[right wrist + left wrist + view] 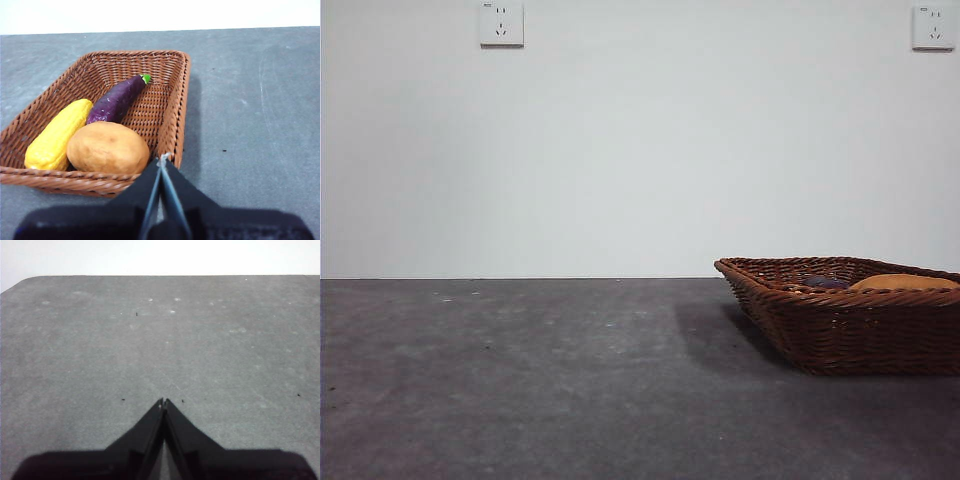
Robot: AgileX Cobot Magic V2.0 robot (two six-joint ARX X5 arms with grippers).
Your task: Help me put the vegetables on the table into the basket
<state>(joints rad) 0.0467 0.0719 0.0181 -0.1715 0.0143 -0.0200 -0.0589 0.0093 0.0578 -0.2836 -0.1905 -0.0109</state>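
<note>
The brown wicker basket (840, 320) stands at the right of the dark grey table (520, 380). In the right wrist view the basket (167, 67) holds all three vegetables: a yellow corn cob (57, 134), a rounded orange-brown potato (107, 147) and a dark purple oblong vegetable (117, 99) with a green tip. From the front only the potato (903, 283) and a bit of the purple one (825, 283) show above the rim. My right gripper (162, 159) is shut and empty, by the basket's near corner. My left gripper (164, 401) is shut over bare table (150, 340).
A white wall with two sockets (501, 23) stands behind the table's far edge. Grey table surface (250, 100) stretches beside the basket. Neither arm shows in the front view.
</note>
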